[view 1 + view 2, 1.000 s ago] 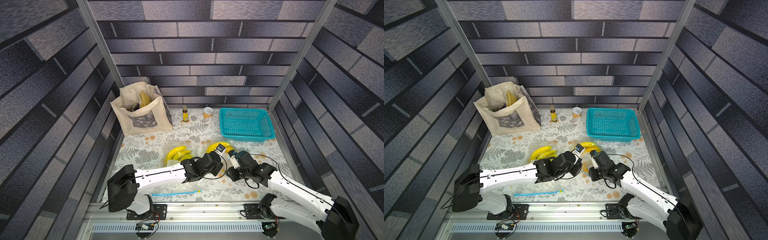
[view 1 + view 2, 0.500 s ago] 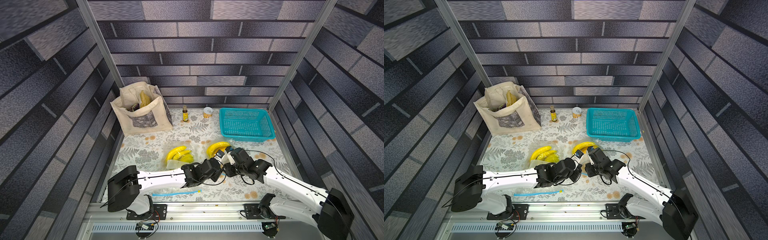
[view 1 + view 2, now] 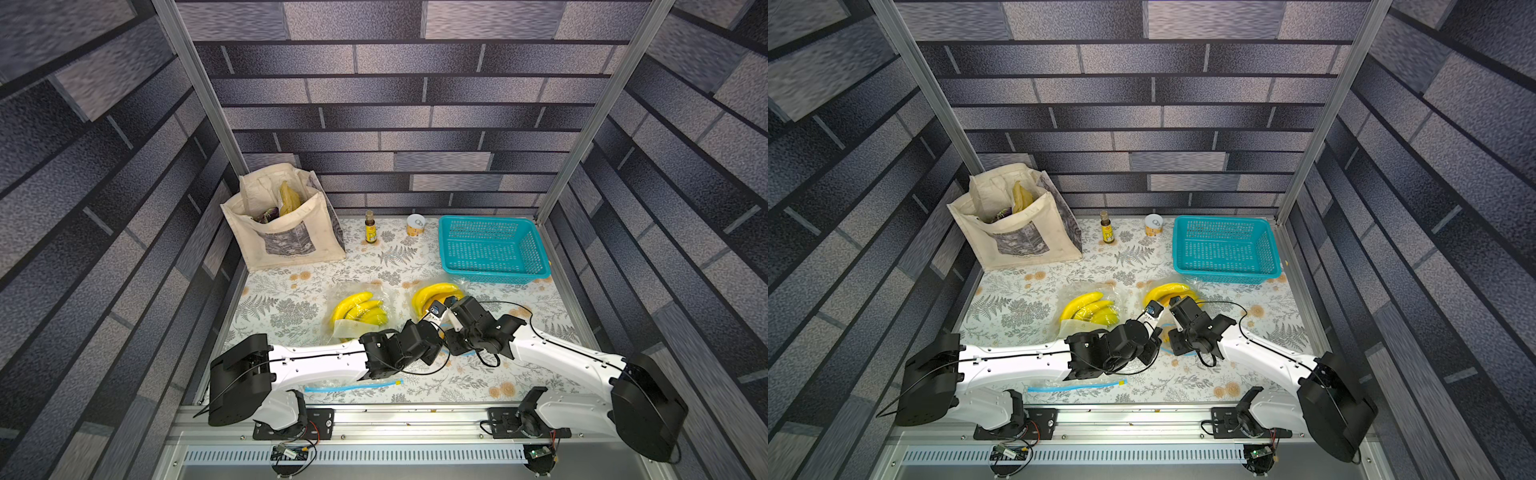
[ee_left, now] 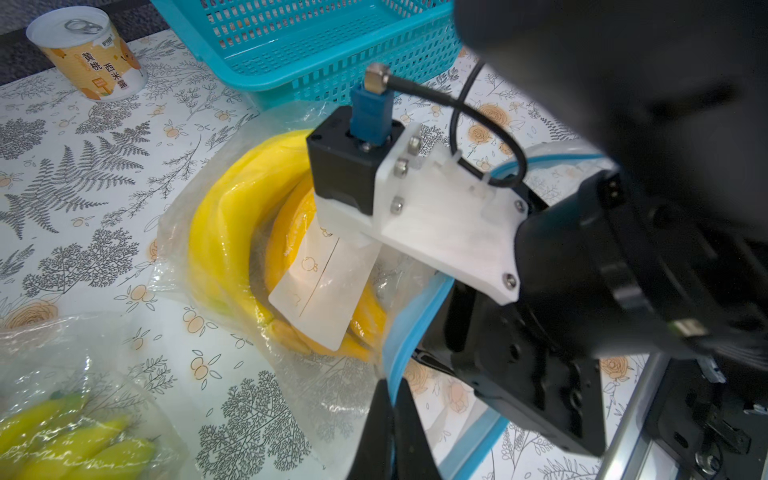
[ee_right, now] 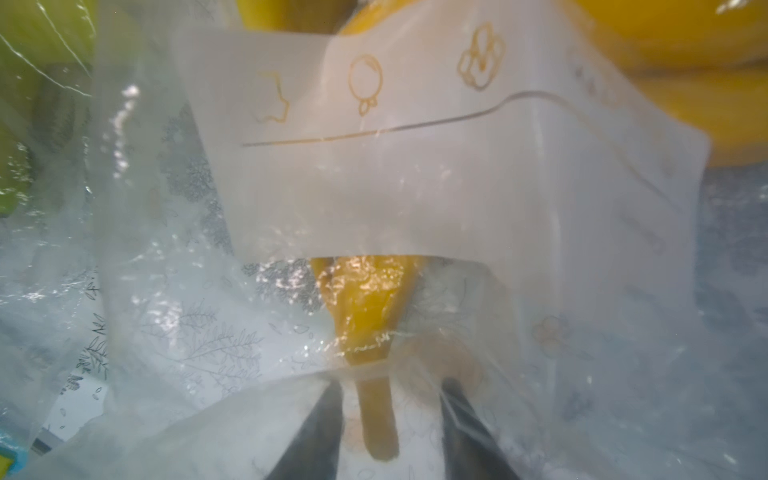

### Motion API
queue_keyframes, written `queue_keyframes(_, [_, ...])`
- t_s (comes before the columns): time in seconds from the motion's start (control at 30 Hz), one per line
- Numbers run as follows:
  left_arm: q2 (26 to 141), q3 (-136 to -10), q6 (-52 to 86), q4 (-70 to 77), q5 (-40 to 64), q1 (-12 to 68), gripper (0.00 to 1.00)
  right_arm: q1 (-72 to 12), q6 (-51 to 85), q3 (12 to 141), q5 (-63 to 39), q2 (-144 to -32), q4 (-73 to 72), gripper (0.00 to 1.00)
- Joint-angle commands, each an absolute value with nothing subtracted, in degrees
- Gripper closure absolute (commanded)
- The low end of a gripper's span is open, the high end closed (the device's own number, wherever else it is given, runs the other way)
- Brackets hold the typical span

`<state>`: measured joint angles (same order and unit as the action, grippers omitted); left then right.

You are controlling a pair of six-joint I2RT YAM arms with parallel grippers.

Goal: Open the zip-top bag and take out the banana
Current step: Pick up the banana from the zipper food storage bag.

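Down in the lower middle of both top views, your two arms meet over the banana bunch (image 3: 432, 292), which sits in its zip-top bag (image 4: 324, 382) on the floral worktop (image 3: 291, 299), just in front of the teal basket (image 3: 494, 277).

Look at the left wrist view. Your left end effector (image 4: 390, 411) is pinched fully closed on the bag's blue zip edge (image 4: 415, 320) at the bottom middle of the frame. More of that blue rim shows on the far side of the right arm's black body, so the mouth is spread wide.

Right wrist view now. Your right end effector (image 5: 390, 388) is part-way open, with its dark fingers (image 5: 320, 432) either side of the bunch's stem (image 5: 376, 419) at the bottom of the frame. There's a gap on each side of the stem and nothing is gripped. Clear film wrinkles right across this view. The bag's white label panel (image 5: 415, 187) fills the centre, with yellow fruit above it.

Left of the action in a top view, a second clear bag of bananas (image 3: 359, 309) lies apart from both end effectors. A blue zip strip (image 3: 351, 386) lies flat near the front edge of the worktop, under your left arm. Along the back you have a cloth tote (image 3: 286, 245) at the left, then a small bottle (image 3: 370, 227) and a pull-tab can (image 3: 415, 225) beside the basket.
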<state>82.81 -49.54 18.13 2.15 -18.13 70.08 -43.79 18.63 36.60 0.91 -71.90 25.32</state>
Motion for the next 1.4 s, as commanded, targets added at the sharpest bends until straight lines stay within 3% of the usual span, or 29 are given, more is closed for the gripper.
queue_keyframes(0.0, [81.0,-48.9,19.1,2.8,-19.9,69.9,0.98,-44.5,18.8,36.2,0.3,-74.9,24.2,0.6])
queue_keyframes(0.5, [82.3,-46.4,21.5,5.6,-21.0,68.3,0.97,-45.9,18.2,40.9,-2.2,-85.5,22.3,0.71])
queue_keyframes(0.93, [83.6,-45.5,20.8,3.5,-24.5,68.5,0.99,-46.1,18.5,44.2,-5.0,-83.4,24.0,0.96])
queue_keyframes(1.37, [86.3,-46.5,18.2,2.3,-30.9,72.1,0.98,-43.1,14.8,49.7,-19.7,-80.0,33.9,0.94])
